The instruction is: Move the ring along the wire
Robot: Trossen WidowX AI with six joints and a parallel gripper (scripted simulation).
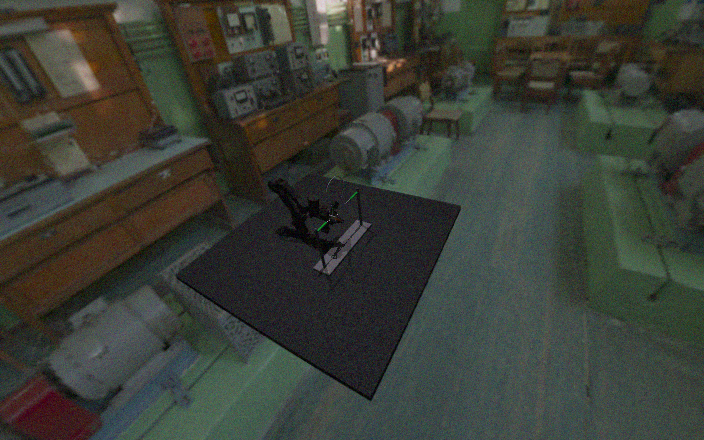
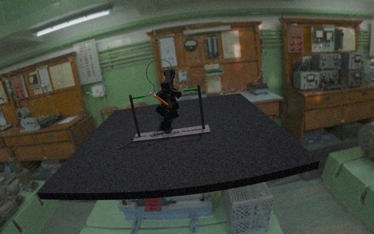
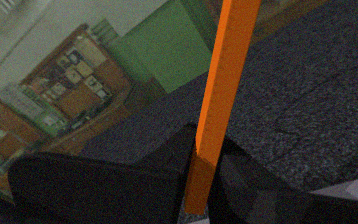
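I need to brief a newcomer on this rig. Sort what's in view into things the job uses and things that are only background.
Part of the job:
- gripper, shut on the orange handle
- ring
- grey wire
- green wire ends
- posts
- base plate

Just background:
- workbenches with instruments
- white perforated box
- ceiling light

The orange handle (image 3: 220,100) runs off the top edge of the wrist view, so the ring is cut off there. In the top view the ring and the thin grey wire (image 1: 332,182) look too small to tell apart.
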